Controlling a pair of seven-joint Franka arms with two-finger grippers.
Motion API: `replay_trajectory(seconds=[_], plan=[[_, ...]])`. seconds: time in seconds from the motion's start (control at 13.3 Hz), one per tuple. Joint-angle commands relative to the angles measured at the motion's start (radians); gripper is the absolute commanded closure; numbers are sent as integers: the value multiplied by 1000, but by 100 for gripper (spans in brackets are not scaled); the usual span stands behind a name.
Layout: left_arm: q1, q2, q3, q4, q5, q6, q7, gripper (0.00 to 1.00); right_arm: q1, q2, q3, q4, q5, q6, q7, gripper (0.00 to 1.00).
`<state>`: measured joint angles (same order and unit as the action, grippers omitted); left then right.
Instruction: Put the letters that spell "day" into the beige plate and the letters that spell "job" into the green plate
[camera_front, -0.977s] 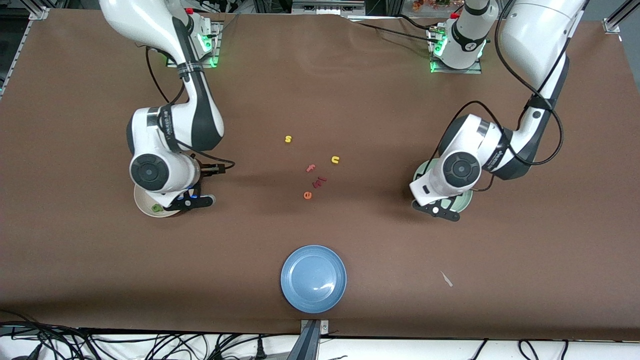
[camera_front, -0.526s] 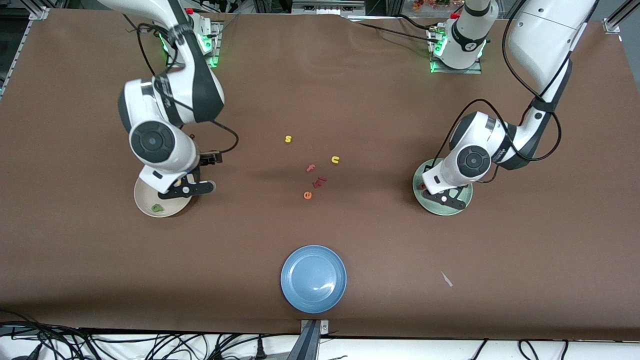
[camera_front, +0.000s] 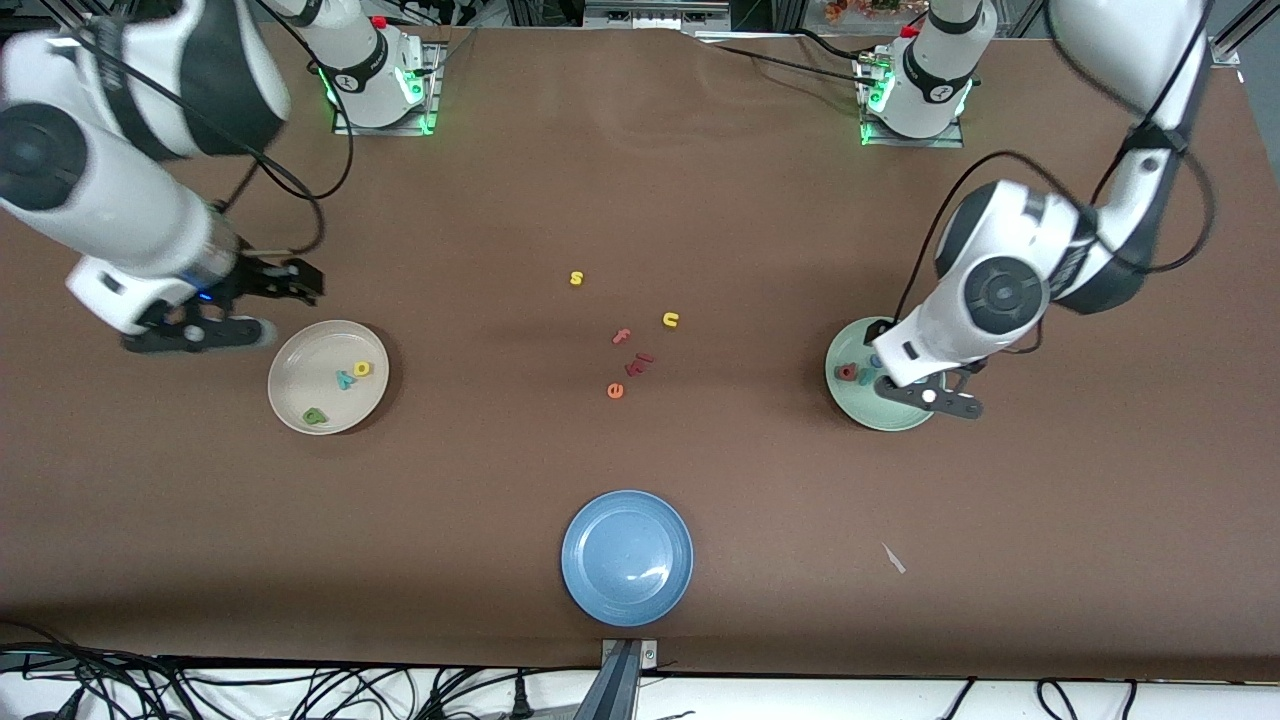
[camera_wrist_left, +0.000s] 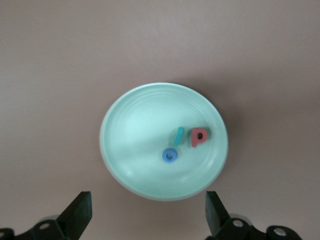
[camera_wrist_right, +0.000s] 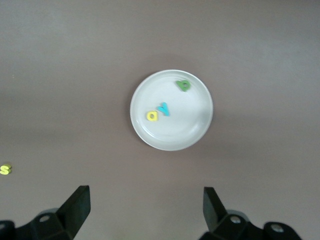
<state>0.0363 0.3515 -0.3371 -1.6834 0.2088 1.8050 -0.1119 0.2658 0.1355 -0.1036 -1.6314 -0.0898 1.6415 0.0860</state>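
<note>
Both sets look placed: the yellow a (camera_front: 362, 368), teal y (camera_front: 345, 379) and green letter (camera_front: 315, 415) lie in the beige plate (camera_front: 290, 395), and the blue o (camera_wrist_left: 170, 155), teal j (camera_wrist_left: 178, 135) and salmon b (camera_wrist_left: 199, 137) in the green plate (camera_wrist_left: 130, 125). The left gripper (camera_front: 925, 397) hangs over the green plate's rim, jaws wide and empty. The right gripper (camera_front: 200, 330), also spread and empty, seems to be over bare brown table (camera_front: 640, 180) beside the beige plate.

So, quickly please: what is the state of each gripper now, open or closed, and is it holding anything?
Left gripper: open, holding nothing, over the green plate.
Right gripper: open, holding nothing, up beside the beige plate.
</note>
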Motion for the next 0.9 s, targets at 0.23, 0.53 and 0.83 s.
replay_trajectory(seconds=[0.23,0.53,0.83], plan=[[51,-29,3,332,-34,-217,-35,0,-135,-123,27,-10,70,-121,-130,0],[48,-204,88,240,-130,-228,-89,0,-155,-126,25,8,88,-152,-147,0],[-53,-328,267,67,-250,-184,-11,0,-154,-122,24,13,73,-85,-141,0]])
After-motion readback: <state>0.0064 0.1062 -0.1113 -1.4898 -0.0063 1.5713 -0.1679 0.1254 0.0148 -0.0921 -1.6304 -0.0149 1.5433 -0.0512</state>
